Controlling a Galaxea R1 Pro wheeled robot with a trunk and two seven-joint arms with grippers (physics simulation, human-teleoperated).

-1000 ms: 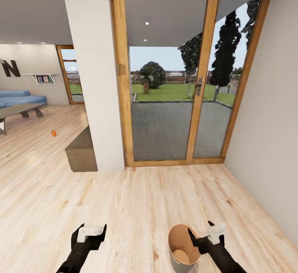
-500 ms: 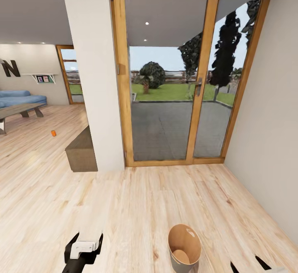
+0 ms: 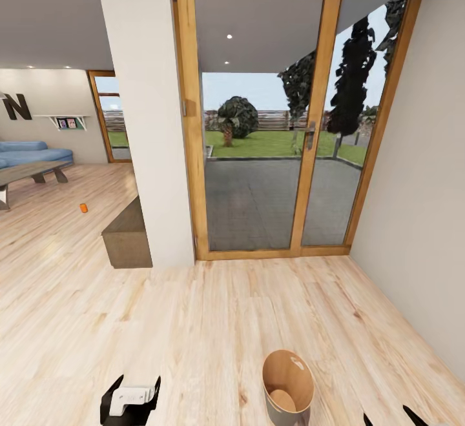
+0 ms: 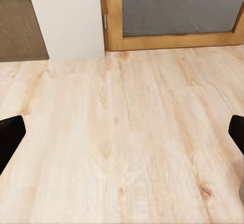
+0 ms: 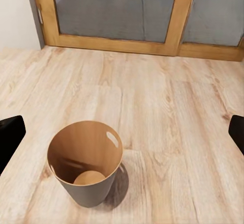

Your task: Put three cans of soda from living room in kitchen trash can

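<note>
The tash can [image 3: 287, 387], grey outside and tan inside, stands upright on the pale wood floor close in front of me. In the right wrist view the tash can [image 5: 86, 163] has nothing in it, and its handle hole shows near the rim. One orange can of soda [image 3: 83, 207] stands on the floor far off to the left, in the living room. My left gripper [image 3: 137, 381] is open and empty, left of the bin. My right gripper [image 3: 389, 417] is open to the bin's right, with just its tips showing. Black fingertips [image 5: 10, 135] sit wide apart, well short of the bin.
A white pillar [image 3: 145, 110] with a low brown bench [image 3: 127, 235] at its foot stands ahead left. A wood-framed glass door [image 3: 271, 110] is straight ahead and a wall [image 3: 420, 187] is on the right. The blue sofa [image 3: 32, 153] and coffee table [image 3: 29, 171] lie far left.
My right gripper has come off the bin's rim and drawn back toward the bottom right edge. My left gripper has dropped lower. The bin has stayed in place.
</note>
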